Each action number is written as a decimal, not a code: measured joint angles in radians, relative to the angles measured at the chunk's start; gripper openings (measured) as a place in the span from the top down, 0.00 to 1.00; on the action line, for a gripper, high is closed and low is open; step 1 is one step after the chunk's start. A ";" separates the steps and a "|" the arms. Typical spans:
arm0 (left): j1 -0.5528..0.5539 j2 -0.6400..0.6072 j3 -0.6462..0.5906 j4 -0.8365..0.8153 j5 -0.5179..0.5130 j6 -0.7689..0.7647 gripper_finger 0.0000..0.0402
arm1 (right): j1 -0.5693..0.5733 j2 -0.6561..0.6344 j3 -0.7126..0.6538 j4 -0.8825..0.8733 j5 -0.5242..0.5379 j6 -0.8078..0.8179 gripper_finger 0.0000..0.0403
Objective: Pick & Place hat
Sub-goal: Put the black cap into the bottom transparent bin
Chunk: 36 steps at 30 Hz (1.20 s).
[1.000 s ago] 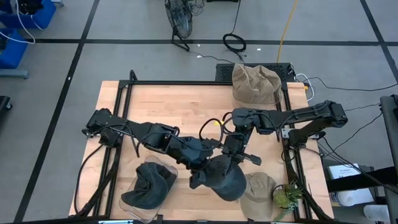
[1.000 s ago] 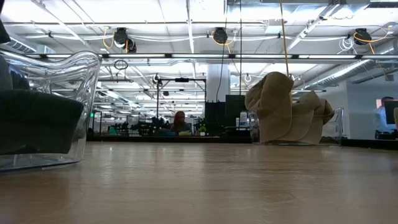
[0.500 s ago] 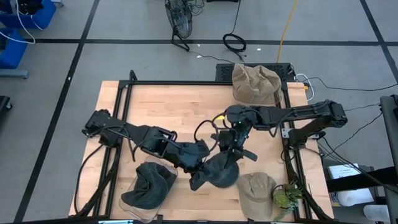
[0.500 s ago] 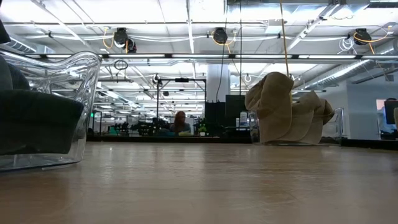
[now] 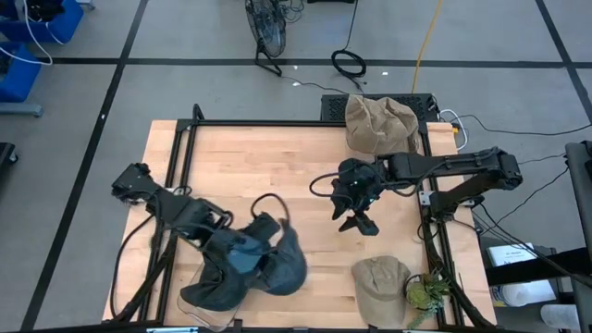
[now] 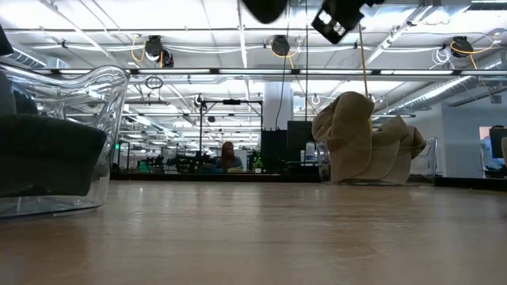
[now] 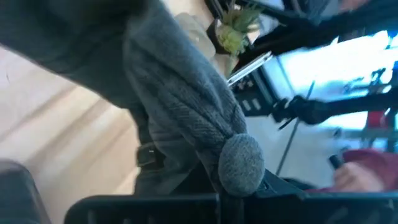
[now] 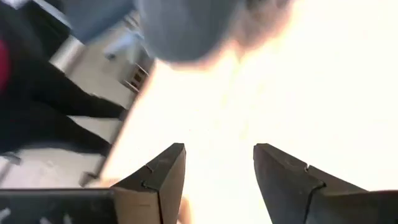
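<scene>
Clear plastic bin: glossy, curved, transparent walls, at the near left corner of the counter; it held a crumpled dark grey hat of soft fabric. In the low view the same bin showed wavy, see-through sides around a dark mass.

Dark grey hat in transit: limp woven cloth with a rounded crown, hanging just beside the bin's inner edge. The left wrist view showed its ribbed, twill-like weave and a small fabric-covered top button. The left gripper had its fingers clamped on this hat.

Tan cap: stiff, domed, with a brim, lying on the counter at the near right, next to a small green plant.

Counter: pale wooden planks with a smooth surface, edged by a black metal frame.

Right gripper: over the middle right of the counter, holding nothing. Its dark, blocky, angular fingers stood apart, with bare pale counter between them.

Beige hat: crumpled, heavy cloth, heaped in folds at the far right edge of the counter; it appeared in the low view as a tall, lumpy mound.
</scene>
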 joint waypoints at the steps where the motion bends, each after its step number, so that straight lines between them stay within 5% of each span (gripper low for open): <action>1: -0.013 -0.007 0.000 -0.001 -0.017 -0.033 0.99 | 0.000 0.000 -0.009 -0.014 0.023 0.004 0.58; 9: -0.107 -0.024 0.000 -0.068 -0.049 -0.259 0.99 | 0.002 0.001 -0.227 0.127 -0.023 0.105 0.60; 20: -0.278 -0.066 0.002 -0.308 -0.113 -0.643 0.99 | 0.017 -0.033 -0.602 0.687 -0.164 0.370 0.61; 28: -0.334 -0.082 0.002 -0.484 -0.099 -0.799 0.99 | 0.016 -0.084 -0.700 0.907 -0.163 0.463 0.62; 36: -0.317 -0.053 0.002 -0.524 -0.077 -0.750 0.98 | 0.016 -0.098 -0.700 0.979 -0.161 0.473 0.62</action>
